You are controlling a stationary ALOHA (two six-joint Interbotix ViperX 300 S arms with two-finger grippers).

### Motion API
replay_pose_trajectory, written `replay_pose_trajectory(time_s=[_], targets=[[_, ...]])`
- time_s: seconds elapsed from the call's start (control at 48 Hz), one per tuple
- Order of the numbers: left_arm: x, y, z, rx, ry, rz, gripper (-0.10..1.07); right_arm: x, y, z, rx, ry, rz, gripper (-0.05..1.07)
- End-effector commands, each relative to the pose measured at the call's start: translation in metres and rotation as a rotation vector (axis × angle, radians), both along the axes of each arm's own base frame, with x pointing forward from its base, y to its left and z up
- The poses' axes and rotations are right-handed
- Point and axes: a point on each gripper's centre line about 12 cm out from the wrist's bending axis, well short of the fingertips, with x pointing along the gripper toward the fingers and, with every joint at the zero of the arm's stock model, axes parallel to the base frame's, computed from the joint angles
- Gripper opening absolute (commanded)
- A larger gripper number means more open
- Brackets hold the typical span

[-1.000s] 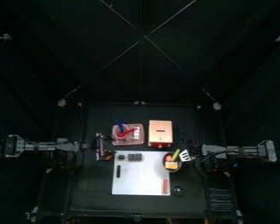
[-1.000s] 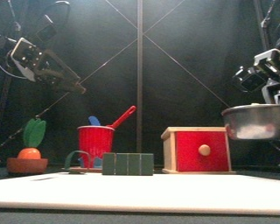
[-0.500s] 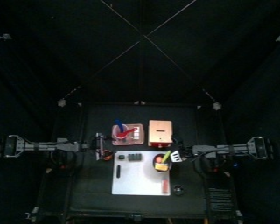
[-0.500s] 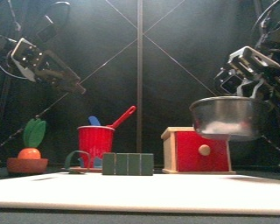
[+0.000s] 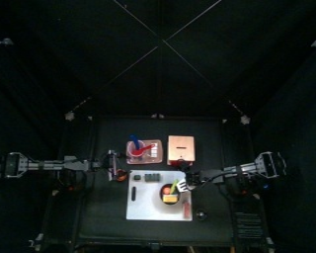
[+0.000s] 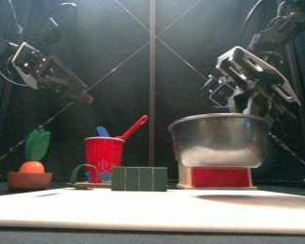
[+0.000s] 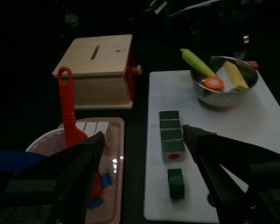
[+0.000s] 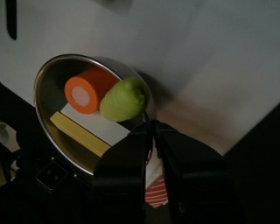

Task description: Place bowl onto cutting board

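- Black curtains close in a small black table [image 5: 88, 178], lit from above.
- Nearest the front lies the board [image 6: 152, 212], a pale flat rectangle running the full width of the front view.
- A green block [image 6: 140, 178] sits at the board's back edge, left of centre.
- The bowl [image 6: 220, 140], a metal one, hangs above the board's right half, clear of the surface; a faint shadow lies below it.
- The right hand [image 8: 150, 138] is closed on the bowl's rim, 1 jaw inside and 1 outside. Inside the bowl lie an orange piece, a green piece and a yellow piece.
- In the top view the bowl [image 5: 172, 193] is over the board's middle, a little right of centre.
- Behind the board stand a red cup [image 6: 104, 158] with a red spoon, a red box [image 6: 219, 176] half hidden by the bowl, and at far left a carrot toy [image 6: 34, 162].
- The left hand [image 7: 140, 166] waits high at the left, jaws spread and gripping nothing.
- Doing it well: I judge the bowl should come straight down, kept level so the 3 pieces stay in, and land well inside the board's edge, away from the green block. Release only once the base rests flat, then lift the jaws straight up off the rim.
- No brand, label or writing can be read anywhere.
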Motion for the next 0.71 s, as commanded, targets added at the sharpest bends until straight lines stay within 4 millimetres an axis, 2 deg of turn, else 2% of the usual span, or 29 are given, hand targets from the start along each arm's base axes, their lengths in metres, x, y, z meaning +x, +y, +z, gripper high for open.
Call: replay_pose_trajectory(time_s=[0.0,0.333,0.688], targets=[[0.002,0.001,0.004,0.004,-0.013,0.004,1.03,0.019,0.004,0.014,0.004,-0.055,0.007,0.49],[0.001,0.002,0.002,0.001,-0.006,0.009,1.03,0.053,0.014,0.007,0.011,-0.048,0.021,0.5],[-0.001,0.002,-0.001,0.002,0.002,0.006,1.03,0.059,0.016,-0.002,0.01,-0.024,0.025,0.5]])
